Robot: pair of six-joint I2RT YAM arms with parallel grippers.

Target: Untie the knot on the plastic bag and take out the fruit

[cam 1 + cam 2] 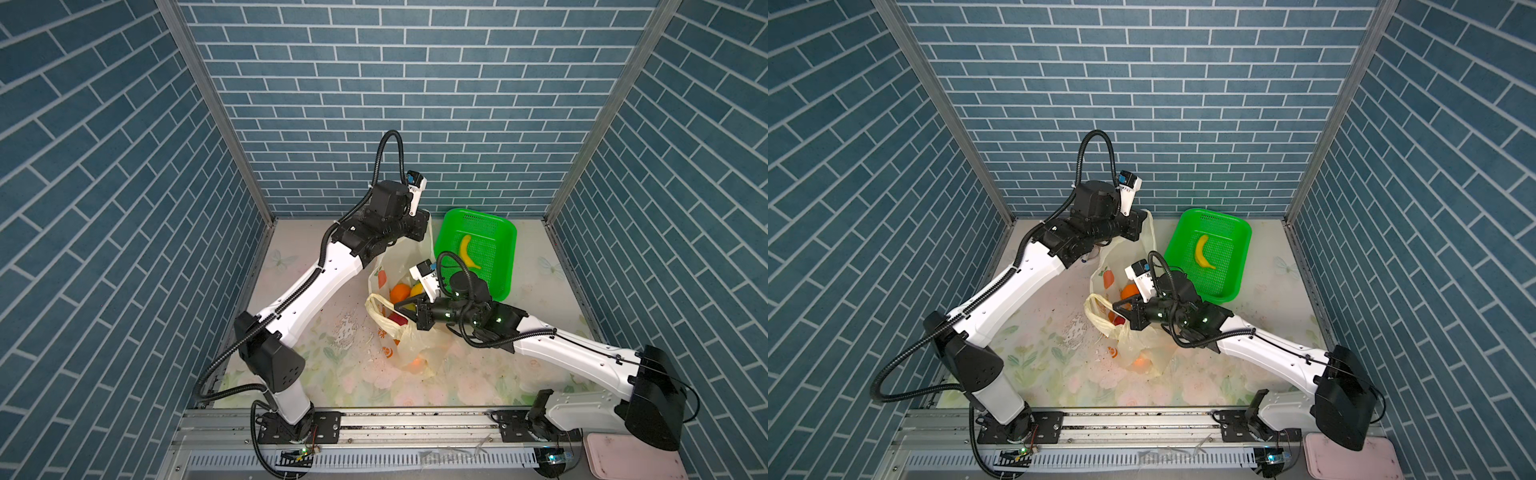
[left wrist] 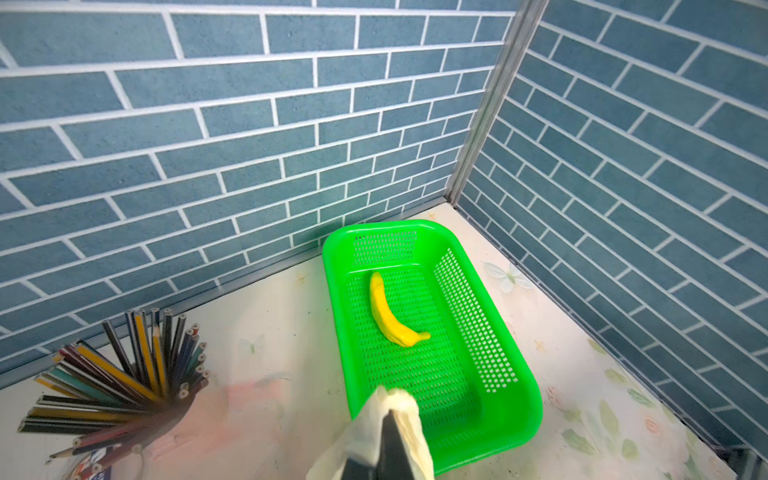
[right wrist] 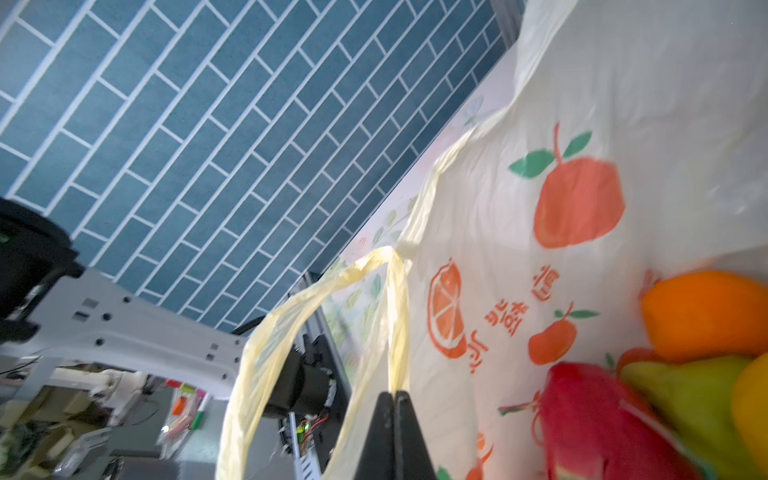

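The plastic bag (image 1: 409, 345) (image 1: 1133, 340) lies mid-table with its mouth spread wide. My left gripper (image 2: 390, 415) is shut on a fold of the bag's far rim (image 2: 405, 409) and holds it up near the back wall. My right gripper (image 1: 397, 306) (image 1: 1115, 305) (image 3: 392, 395) is shut at the near rim, where a loose handle loop (image 3: 291, 307) meets the printed wall (image 3: 498, 208). Fruit shows in the mouth: an orange one (image 1: 400, 292) (image 3: 706, 316), a red one (image 3: 602, 419), a green one (image 3: 698, 399) and a yellow one (image 1: 417, 289). No knot shows.
A green perforated basket (image 1: 505, 249) (image 2: 519, 374) stands at the back right with a banana (image 1: 467, 251) (image 2: 386, 311) in it. A cup of coloured pencils (image 2: 124, 374) stands by the back wall. White crumbs (image 1: 347, 328) lie left of the bag. A pink tray (image 1: 631, 457) sits at the front right.
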